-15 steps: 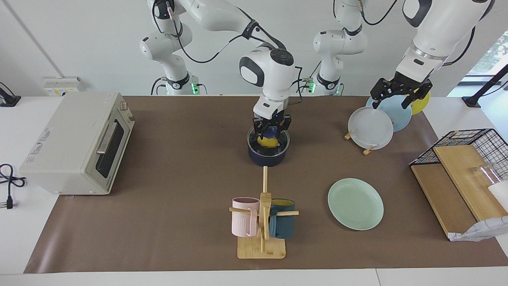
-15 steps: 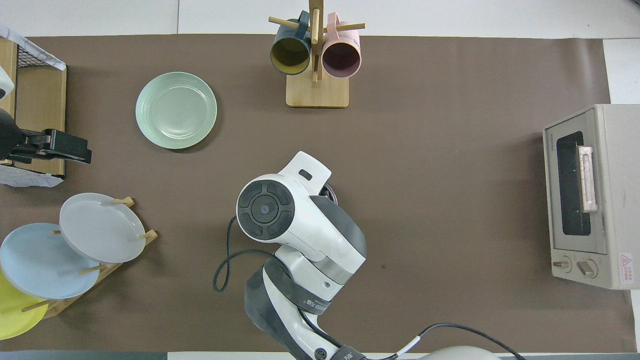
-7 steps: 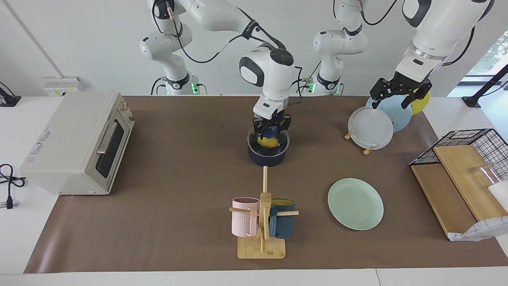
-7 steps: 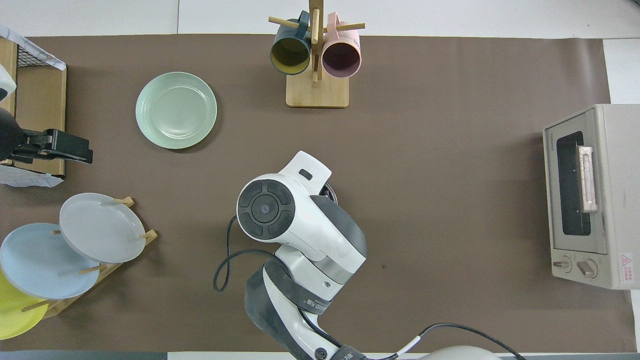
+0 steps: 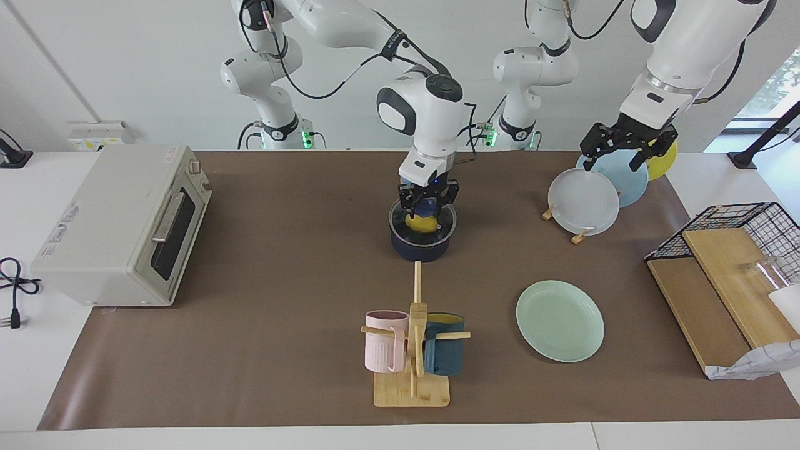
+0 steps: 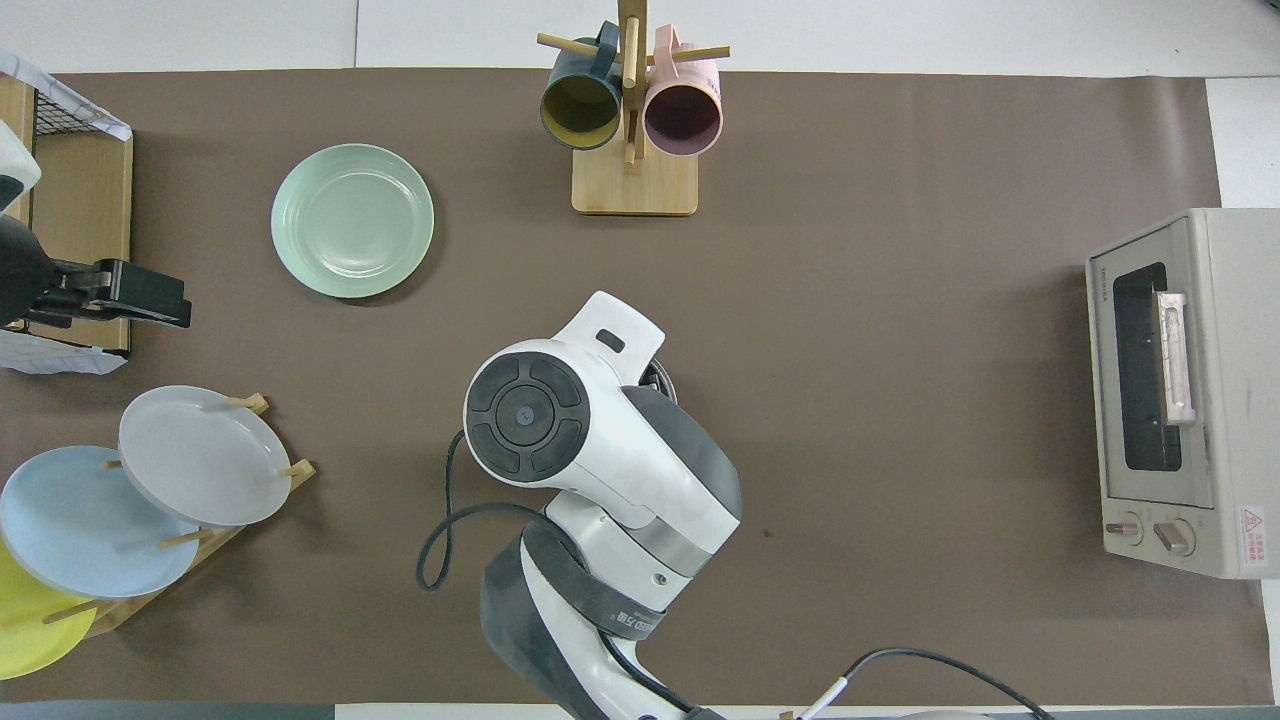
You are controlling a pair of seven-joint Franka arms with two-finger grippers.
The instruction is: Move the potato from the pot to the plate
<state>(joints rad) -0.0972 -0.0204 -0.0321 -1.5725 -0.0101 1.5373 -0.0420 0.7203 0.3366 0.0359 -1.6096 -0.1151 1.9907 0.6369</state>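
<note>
The dark blue pot point(image 5: 422, 245) stands mid-table, and the yellow potato point(image 5: 421, 223) sits inside it. My right gripper point(image 5: 428, 205) reaches down to the pot and is shut on the knob of its lid. In the overhead view the right arm covers the pot and the potato, leaving only a sliver of the pot's rim point(image 6: 661, 378). The mint-green plate point(image 5: 560, 320) point(image 6: 352, 220) lies bare, farther from the robots than the pot and toward the left arm's end. My left gripper point(image 5: 627, 149) point(image 6: 130, 297) hangs open in the air over the plate rack.
A wooden rack point(image 5: 578, 236) with a grey-white plate point(image 5: 584, 201), a light blue plate and a yellow one stands near the left arm. A mug tree point(image 5: 412, 350) carries a pink mug and a teal mug. A toaster oven point(image 5: 119, 225) stands at the right arm's end, a wire basket point(image 5: 744, 237) at the other.
The right arm has risen slightly while its gripper stays shut on the knob of the pot's lid. The left gripper has stayed over the rack.
</note>
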